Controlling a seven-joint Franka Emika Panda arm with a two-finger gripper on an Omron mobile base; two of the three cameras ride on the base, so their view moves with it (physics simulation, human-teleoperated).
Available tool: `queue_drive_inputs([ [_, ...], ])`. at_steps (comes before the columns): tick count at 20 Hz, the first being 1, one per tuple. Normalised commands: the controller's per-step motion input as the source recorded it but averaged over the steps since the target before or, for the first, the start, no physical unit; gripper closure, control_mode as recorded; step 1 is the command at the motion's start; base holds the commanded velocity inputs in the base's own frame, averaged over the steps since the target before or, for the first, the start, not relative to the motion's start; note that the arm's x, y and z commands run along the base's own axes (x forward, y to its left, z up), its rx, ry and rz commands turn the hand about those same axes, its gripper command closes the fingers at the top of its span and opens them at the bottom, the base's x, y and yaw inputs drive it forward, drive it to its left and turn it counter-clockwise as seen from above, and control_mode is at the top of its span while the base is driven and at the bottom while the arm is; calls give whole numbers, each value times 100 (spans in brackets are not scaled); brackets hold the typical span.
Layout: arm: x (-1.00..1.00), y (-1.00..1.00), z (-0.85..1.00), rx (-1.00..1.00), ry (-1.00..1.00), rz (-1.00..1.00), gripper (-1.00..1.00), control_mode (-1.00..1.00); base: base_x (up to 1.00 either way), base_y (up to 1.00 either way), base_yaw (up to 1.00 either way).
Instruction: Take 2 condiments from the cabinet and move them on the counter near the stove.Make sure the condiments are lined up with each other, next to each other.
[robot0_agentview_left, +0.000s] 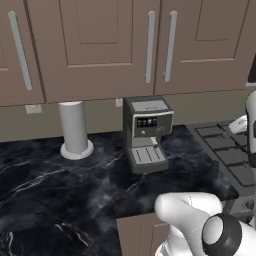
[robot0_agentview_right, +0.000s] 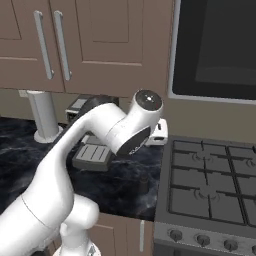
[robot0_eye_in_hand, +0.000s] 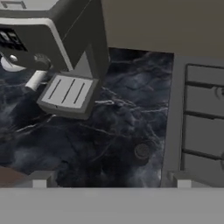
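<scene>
End effector (robot0_eye_in_hand: 111, 183) open and empty: its two fingertips (robot0_eye_in_hand: 39, 180) stand wide apart at the bottom of the hand view, nothing between them. It hovers above the black veined table (robot0_eye_in_hand: 109, 140). On that table, just beside the stove's left edge, sits a small dark round item (robot0_eye_in_hand: 141, 152), possibly a condiment seen from above; too dim to identify. Stove (robot0_agentview_right: 210, 185) lies to the right, black grates on top, knobs along its front. Grey coffee machine (robot0_agentview_left: 147, 132) stands further back on the table, left of the stove, drip tray facing forward. White cylinder (robot0_agentview_left: 75, 129) on a round base stands left of it, near the wall. Cabinet (robot0_agentview_left: 95, 45) doors above are shut, with pale vertical bar handles.
</scene>
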Motion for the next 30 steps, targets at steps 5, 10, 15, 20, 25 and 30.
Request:
queue_drive_inputs([
  [5,-7,67,35,-7,3,-12,-100,-100,0,0,0],
  [10,-22,78,34,-5,-3,-12,-100,-100,0,0,0],
  [15,-23,95,27,-5,-10,-14,-100,-100,0,0,0],
  [20,0,67,13,-2,-7,-15,-100,-100,0,0,0],
  [25,-2,27,0,0,-14,-8,-100,-100,0,0,0],
  [30,-6,28,0,0,-16,-5,-100,-100,0,0,0],
])
